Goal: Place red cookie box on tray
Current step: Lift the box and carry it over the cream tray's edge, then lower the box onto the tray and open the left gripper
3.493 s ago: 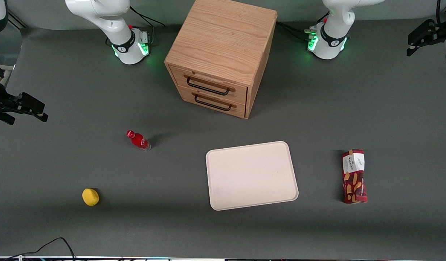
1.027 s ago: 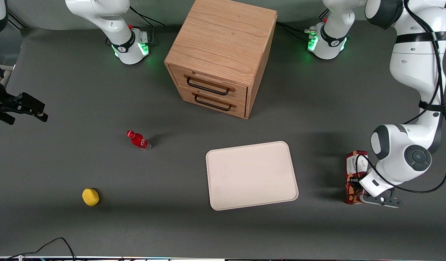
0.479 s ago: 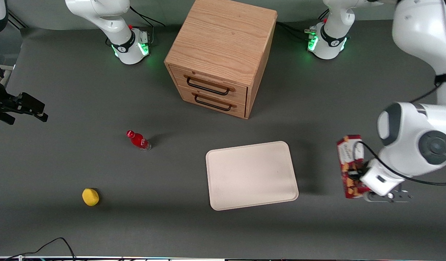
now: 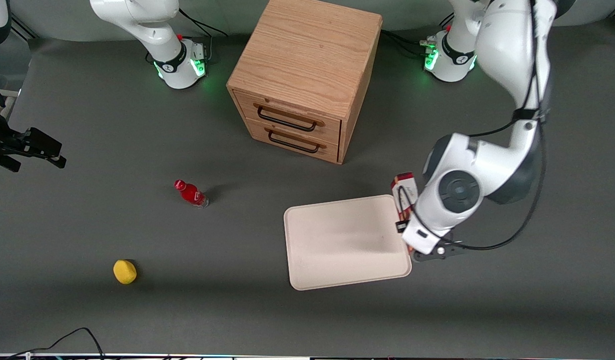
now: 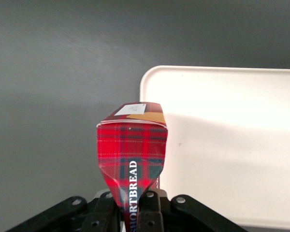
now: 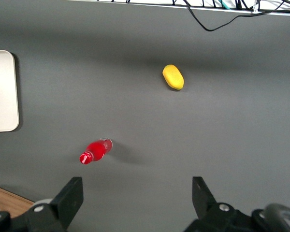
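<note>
Fingers (image 5: pixel 150 212) of the gripper (image 5: pixel 133 212) pinch the red cookie box (image 5: pixel 131 150), a tartan-printed carton held aloft over the edge of the smooth cream tray (image 4: pixel 345 242) with rounded corners. A wooden two-drawer cabinet (image 4: pixel 304 75) stands farther from the front camera; a red bottle (image 4: pixel 190 193) and yellow lemon (image 4: pixel 124 271) are toward the parked arm's end.

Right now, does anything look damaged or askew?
Yes. The cookie box looks pinched in where the gripper fingers clamp it, its sides narrowing toward them. It hangs at the tray edge, not yet over the middle. The bottle stands upright on the table.
</note>
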You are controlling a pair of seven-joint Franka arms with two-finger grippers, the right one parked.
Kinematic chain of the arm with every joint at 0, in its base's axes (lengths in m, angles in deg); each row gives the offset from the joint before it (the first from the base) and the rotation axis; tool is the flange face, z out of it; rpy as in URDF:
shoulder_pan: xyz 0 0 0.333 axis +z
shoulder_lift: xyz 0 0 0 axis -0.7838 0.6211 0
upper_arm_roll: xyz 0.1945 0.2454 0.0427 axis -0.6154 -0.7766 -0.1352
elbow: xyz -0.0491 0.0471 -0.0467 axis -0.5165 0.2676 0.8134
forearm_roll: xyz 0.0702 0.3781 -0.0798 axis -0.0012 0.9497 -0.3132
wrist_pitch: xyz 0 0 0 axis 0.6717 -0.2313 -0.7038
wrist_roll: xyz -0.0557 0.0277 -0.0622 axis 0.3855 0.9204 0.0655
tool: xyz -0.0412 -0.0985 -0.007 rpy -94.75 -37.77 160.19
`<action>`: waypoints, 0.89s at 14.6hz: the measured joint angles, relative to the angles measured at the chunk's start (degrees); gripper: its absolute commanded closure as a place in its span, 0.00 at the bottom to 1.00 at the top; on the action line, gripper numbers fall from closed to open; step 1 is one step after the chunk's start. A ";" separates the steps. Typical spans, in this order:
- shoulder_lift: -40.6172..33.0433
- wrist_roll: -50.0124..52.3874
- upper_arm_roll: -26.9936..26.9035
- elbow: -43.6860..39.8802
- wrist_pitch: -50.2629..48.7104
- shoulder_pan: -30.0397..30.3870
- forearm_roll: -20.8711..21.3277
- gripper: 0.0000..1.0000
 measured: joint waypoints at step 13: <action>9.45 0.61 -0.06 -1.42 13.83 -0.35 3.45 0.00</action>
